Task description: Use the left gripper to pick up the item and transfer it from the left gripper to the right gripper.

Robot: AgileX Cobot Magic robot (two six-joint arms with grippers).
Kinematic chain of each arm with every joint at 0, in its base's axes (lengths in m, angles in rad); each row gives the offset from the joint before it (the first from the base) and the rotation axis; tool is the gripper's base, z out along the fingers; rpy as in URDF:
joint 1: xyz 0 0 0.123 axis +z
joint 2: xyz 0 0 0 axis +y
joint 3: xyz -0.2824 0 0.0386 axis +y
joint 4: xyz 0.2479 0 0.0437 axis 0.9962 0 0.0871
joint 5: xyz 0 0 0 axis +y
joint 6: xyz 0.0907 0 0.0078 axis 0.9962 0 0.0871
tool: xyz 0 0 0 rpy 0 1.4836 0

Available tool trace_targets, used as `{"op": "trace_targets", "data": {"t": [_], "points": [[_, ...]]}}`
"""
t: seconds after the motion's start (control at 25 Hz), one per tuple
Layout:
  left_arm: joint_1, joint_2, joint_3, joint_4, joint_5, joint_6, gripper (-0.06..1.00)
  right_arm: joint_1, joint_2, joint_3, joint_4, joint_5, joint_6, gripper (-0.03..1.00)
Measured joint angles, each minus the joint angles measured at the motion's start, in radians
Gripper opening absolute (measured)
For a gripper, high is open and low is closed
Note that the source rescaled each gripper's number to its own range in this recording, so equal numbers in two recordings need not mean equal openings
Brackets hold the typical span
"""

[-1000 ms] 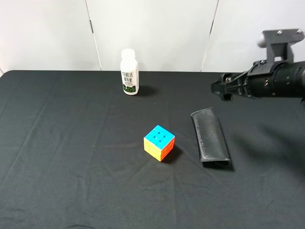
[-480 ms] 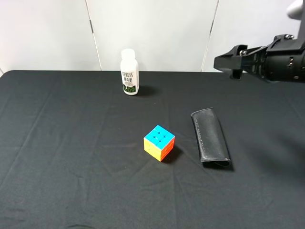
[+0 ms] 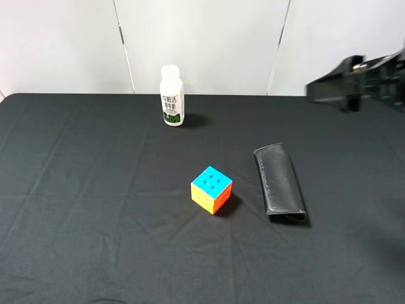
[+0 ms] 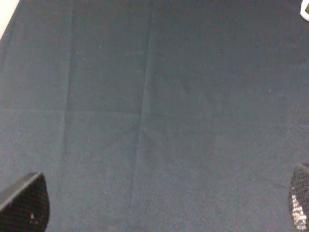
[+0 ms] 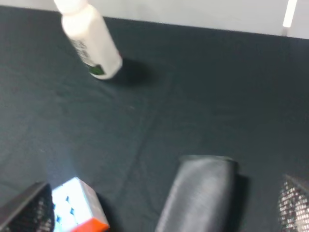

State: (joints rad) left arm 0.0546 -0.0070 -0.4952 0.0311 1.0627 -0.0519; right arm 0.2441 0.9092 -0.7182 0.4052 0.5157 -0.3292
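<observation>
- Black cloth-covered table (image 3: 95, 190) carrying three things in the exterior high view: a puzzle cube (image 3: 211, 189) near the middle, a black pouch (image 3: 278, 182) just to its right and apart from it, a white bottle (image 3: 171, 95) upright near the back edge.
- Right gripper (image 3: 329, 88) up at the right edge of that view, blurred, well above the cloth and touching nothing.
- Spread wide in the right wrist view (image 5: 159, 212): one mesh-padded fingertip (image 5: 29, 210) at each lower corner, nothing between them (cube, pouch and bottle all lying well beyond the tips).
- Left gripper (image 4: 159, 203) likewise spread wide in the left wrist view, dark fingertips (image 4: 26, 203) at the two lower corners, empty, hanging over bare cloth.
- Seen only from the left wrist: a sliver of the bottle (image 4: 305, 8) at one corner; cube not in that picture.
- Seen only from the right wrist: the pouch's rounded end (image 5: 205, 166) close up, the cube's blue face (image 5: 72, 200) beside one fingertip, the bottle (image 5: 89, 41) appearing tilted (camera angle).
- Left arm outside the exterior high view.
</observation>
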Motion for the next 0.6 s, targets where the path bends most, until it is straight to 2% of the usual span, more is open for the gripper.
{"op": "trace_targets", "data": {"t": [0.12, 0.44, 0.6], "points": [[0.000, 0.000, 0.000, 0.000, 0.000, 0.000, 0.98, 0.000, -0.081, -0.022, -0.157, 0.093, 0.118, 1.00], [0.000, 0.000, 0.000, 0.001, 0.000, 0.000, 0.98, 0.000, -0.302, -0.023, -0.364, 0.418, 0.317, 1.00], [0.000, 0.000, 0.000, 0.001, 0.000, 0.000, 0.98, 0.000, -0.414, 0.025, -0.434, 0.486, 0.394, 1.00]]}}
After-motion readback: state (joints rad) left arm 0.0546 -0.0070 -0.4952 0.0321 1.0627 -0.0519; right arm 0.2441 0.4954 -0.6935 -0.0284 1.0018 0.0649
